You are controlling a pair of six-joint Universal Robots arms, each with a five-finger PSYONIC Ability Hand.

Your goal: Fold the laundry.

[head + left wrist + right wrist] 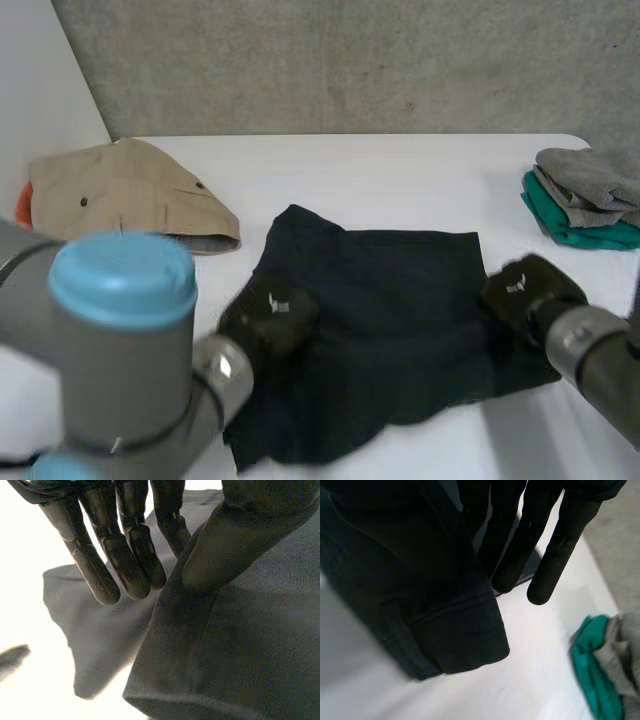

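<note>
Dark garment pinched straight-fingered by left robot hand and right robot hand; your shallow grips may slip.

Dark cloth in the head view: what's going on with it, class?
The robot has the dark cloth spread on the white table. Its left hand pinches the cloth's left edge, its right hand the right edge. A tan garment lies at the table's left; a folded grey and green pile sits at its right.

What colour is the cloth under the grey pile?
Teal green. The cloth shows best in the head view.
</note>
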